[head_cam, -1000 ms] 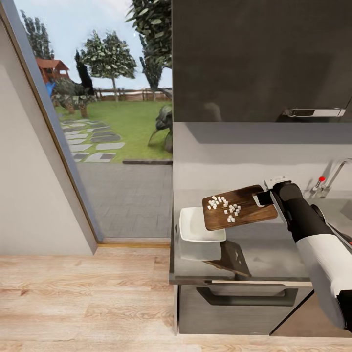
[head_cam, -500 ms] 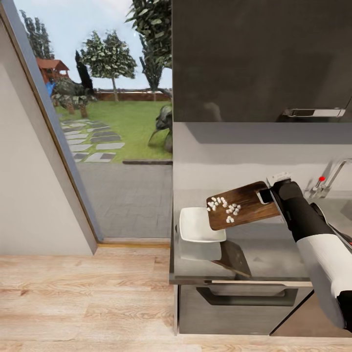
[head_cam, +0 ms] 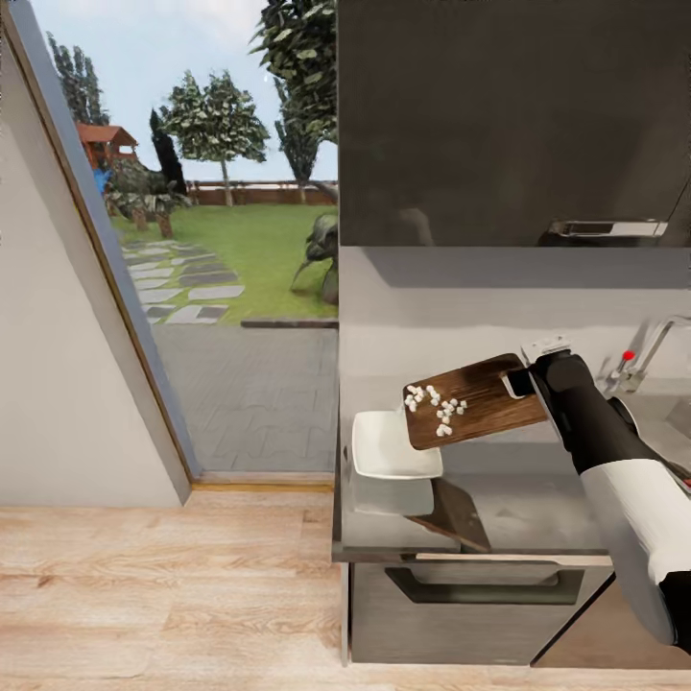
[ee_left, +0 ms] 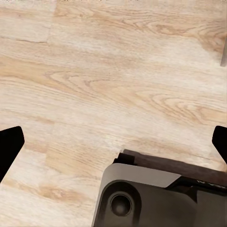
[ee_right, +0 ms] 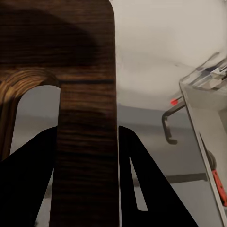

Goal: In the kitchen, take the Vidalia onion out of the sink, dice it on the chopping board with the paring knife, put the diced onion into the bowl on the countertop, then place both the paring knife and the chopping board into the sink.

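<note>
My right gripper (head_cam: 519,384) is shut on the handle end of the dark wooden chopping board (head_cam: 480,398), which it holds in the air, tilted down to the left. White diced onion pieces (head_cam: 434,403) lie clustered near the board's low end. That end hangs over the far right edge of the white bowl (head_cam: 392,447) on the grey countertop (head_cam: 518,504). In the right wrist view the black fingers (ee_right: 142,189) flank the board's handle bar (ee_right: 87,142). The sink's tap (head_cam: 641,357) stands behind the arm. A reddish sliver, perhaps the paring knife (ee_right: 216,182), shows at the picture's edge. My left gripper (ee_left: 114,141) is open above the wooden floor.
A dark wall cabinet (head_cam: 509,115) hangs over the counter. Grey drawers with a dark handle (head_cam: 485,587) sit below it. To the left, a glass door (head_cam: 192,240) looks onto a garden, with light wooden floor (head_cam: 163,585) in front.
The board has tipped more steeply and shifted slightly right, away from the bowl. The onion pieces have slid toward its low left end. The camera has moved a little.
</note>
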Tool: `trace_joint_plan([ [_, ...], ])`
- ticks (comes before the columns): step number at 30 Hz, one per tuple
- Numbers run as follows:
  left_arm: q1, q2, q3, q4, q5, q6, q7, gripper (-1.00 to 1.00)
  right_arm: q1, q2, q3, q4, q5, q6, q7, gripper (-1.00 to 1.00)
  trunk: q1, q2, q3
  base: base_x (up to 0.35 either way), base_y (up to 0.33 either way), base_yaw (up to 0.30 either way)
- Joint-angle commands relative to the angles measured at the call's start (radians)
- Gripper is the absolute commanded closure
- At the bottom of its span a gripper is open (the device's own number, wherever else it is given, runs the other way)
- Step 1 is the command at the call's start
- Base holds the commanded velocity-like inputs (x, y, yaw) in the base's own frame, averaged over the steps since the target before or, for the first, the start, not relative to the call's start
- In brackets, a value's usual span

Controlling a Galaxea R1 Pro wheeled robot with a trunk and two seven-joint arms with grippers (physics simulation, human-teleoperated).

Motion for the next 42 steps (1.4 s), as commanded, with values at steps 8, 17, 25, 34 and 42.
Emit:
trace_joint_plan([
  [8,-0.002,-0.002,-0.009,0.004,0.005,-0.005,0.002,-1.0,-0.001,0.039,0.004,-0.001,0.014,0.007,0.008,1.0,0.001,-0.002,0.01,0.0,0.0,0.0],
  [17,-0.002,-0.002,-0.008,0.004,0.005,-0.005,0.002,-1.0,-0.001,0.051,0.004,-0.001,0.015,0.008,0.007,1.0,0.001,-0.002,0.025,0.0,0.0,0.0],
  [25,-0.002,-0.002,-0.009,0.004,0.005,-0.005,0.002,-1.0,-0.001,0.051,0.005,0.0,0.015,0.008,0.007,1.0,0.001,-0.002,0.037,0.0,0.0,0.0],
  [34,-0.002,-0.002,-0.009,0.004,0.005,-0.005,0.002,-1.0,-0.001,0.049,0.006,-0.001,0.024,0.008,0.007,1.0,0.001,-0.002,0.052,0.0,0.0,0.0],
  [42,-0.002,-0.002,-0.009,0.004,0.005,-0.005,0.002,-1.0,-0.001,0.049,0.06,0.0,0.03,0.008,0.007,1.0,0.001,-0.002,0.064,0.0,0.0,0.0],
])
